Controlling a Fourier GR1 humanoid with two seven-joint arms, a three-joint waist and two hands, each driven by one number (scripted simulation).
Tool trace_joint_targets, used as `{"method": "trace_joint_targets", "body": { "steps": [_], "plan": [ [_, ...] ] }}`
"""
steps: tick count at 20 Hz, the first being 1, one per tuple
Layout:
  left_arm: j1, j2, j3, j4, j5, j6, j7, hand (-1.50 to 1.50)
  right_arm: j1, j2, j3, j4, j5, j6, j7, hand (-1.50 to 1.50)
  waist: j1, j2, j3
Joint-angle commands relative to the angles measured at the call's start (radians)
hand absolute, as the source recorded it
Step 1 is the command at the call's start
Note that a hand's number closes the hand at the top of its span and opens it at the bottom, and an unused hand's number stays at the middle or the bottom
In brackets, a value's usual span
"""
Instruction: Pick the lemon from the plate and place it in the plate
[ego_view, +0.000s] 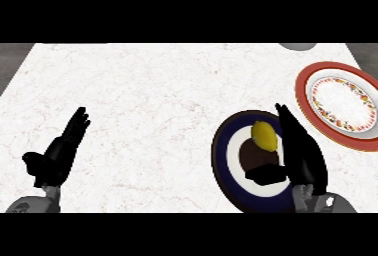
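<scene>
A yellow lemon (265, 135) lies on a dark blue plate (225, 160) with a white ring, at the lower right of the counter. My right hand (301, 155) stands over the right side of that plate, fingers straight and pointing away, thumb stretched left just below the lemon. The fingers run along the lemon's right side; I cannot tell whether they touch it. A second plate (304, 95), red-rimmed with a white patterned centre, sits at the right edge, beyond the hand. My left hand (57, 155) rests open at the lower left, fingers up.
A grey round object (297, 46) shows partly at the top right edge of the white marble counter (148, 100). Dark floor borders the counter at the upper left and upper right corners.
</scene>
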Motion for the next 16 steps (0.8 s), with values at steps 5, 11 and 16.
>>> {"method": "trace_joint_targets", "body": {
  "steps": [5, 11, 16],
  "plan": [
    [0.000, -0.038, 0.010, -0.004, -0.030, -0.004, 0.027, 0.00, -0.074, 0.025, -0.045, 0.076, 0.007, 0.183, 0.109, -1.50, 0.005, 0.002, 0.001],
    [-0.018, -0.002, 0.072, 0.001, -0.040, -0.076, 0.030, 0.00, -0.035, 0.062, -0.078, 0.178, 0.023, 0.169, -0.006, -1.50, 0.004, 0.002, 0.001],
    [0.008, -0.021, 0.098, -0.050, -0.071, -0.078, 0.046, 0.00, -0.080, 0.125, -0.099, 0.279, 0.084, 0.158, -0.031, -1.50, 0.007, 0.002, 0.001]
  ]
}}
